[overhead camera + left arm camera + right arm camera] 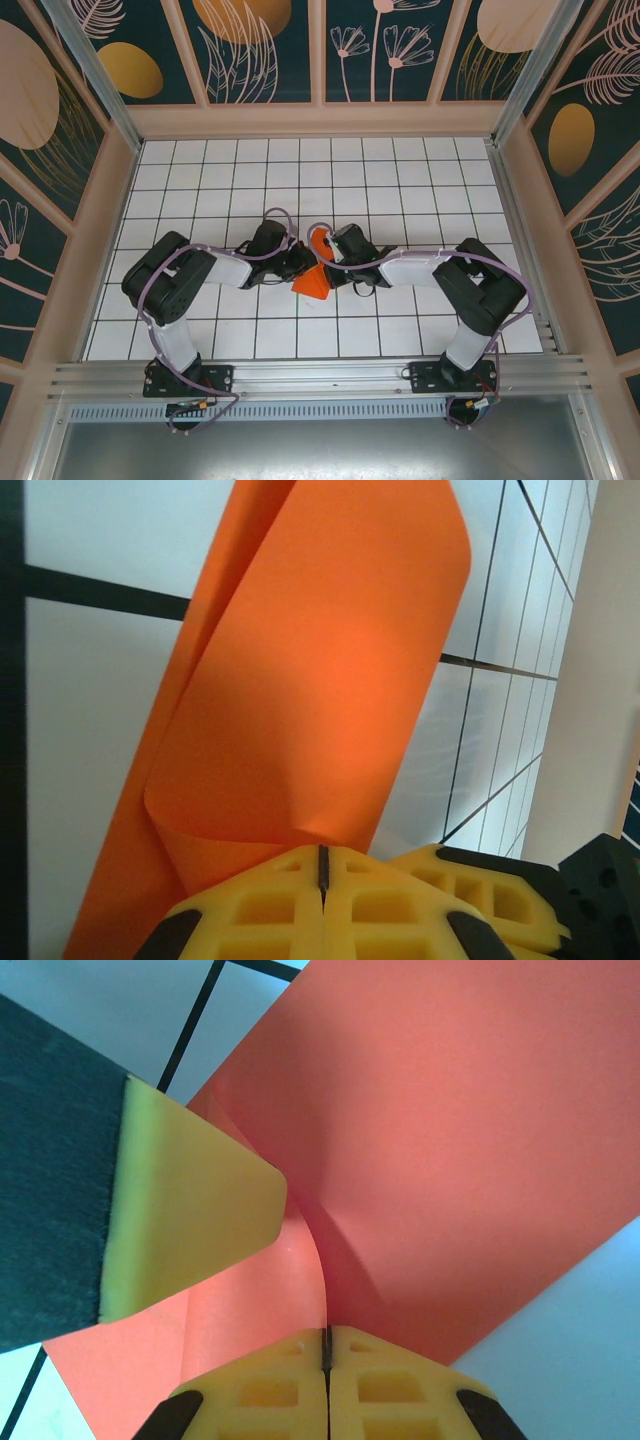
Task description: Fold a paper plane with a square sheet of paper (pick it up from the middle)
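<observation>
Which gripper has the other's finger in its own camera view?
The right gripper: its camera catches the left gripper's yellow finger against the square sheet of paper.

From above, the left tool and right tool hide the middle of the orange paper.

left gripper and right gripper meet at the orange paper.

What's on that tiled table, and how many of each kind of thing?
Orange paper sheet: 1
Grippers: 2, the left gripper and the right gripper, both shut on the sheet
Total: 3
</observation>
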### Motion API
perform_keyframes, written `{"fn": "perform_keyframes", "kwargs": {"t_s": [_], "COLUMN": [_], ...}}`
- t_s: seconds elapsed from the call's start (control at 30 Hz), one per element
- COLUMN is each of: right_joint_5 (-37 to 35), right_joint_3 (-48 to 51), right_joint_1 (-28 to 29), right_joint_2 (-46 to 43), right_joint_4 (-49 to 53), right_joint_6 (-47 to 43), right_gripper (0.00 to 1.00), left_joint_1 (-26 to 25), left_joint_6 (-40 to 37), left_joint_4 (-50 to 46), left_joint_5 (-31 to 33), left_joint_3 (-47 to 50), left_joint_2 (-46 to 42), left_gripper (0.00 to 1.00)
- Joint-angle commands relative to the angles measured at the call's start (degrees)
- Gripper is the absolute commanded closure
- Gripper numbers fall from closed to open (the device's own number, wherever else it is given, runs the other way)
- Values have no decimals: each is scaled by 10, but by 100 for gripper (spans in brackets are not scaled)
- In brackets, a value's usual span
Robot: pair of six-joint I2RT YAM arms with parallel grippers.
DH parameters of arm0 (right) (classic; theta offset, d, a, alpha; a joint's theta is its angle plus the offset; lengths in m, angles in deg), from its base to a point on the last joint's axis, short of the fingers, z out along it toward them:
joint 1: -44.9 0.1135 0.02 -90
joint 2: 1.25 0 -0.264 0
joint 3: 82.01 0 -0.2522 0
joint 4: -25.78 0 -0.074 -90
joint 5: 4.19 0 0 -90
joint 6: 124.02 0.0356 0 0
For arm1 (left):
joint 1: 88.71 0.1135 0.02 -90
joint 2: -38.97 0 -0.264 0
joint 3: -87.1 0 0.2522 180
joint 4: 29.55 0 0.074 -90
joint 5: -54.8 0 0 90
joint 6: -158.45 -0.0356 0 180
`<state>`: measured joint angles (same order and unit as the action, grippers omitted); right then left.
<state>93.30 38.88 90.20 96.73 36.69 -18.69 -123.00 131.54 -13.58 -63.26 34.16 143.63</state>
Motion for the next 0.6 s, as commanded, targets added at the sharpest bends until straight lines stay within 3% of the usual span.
{"fn": "perform_keyframes", "kwargs": {"t_s": [0.0, 0.3, 0.4, 0.57], "right_joint_5": [-12, -6, -7, -14], "right_joint_3": [8, -1, -13, -20], "right_joint_1": [-5, -5, -6, -16], "right_joint_2": [32, 28, 6, -60], "right_joint_4": [29, 25, 31, 53], "right_joint_6": [-7, 7, 24, 56], "right_gripper": [92, 89, 83, 64], "left_joint_1": [-1, -1, -1, 0], "left_joint_6": [-17, -19, -24, -29], "left_joint_4": [-16, -26, -28, -29], "left_joint_5": [10, 33, 40, 41], "left_joint_3": [-4, 22, 29, 31], "left_joint_2": [17, 38, 34, 31], "left_gripper": [100, 100, 100, 100]}}
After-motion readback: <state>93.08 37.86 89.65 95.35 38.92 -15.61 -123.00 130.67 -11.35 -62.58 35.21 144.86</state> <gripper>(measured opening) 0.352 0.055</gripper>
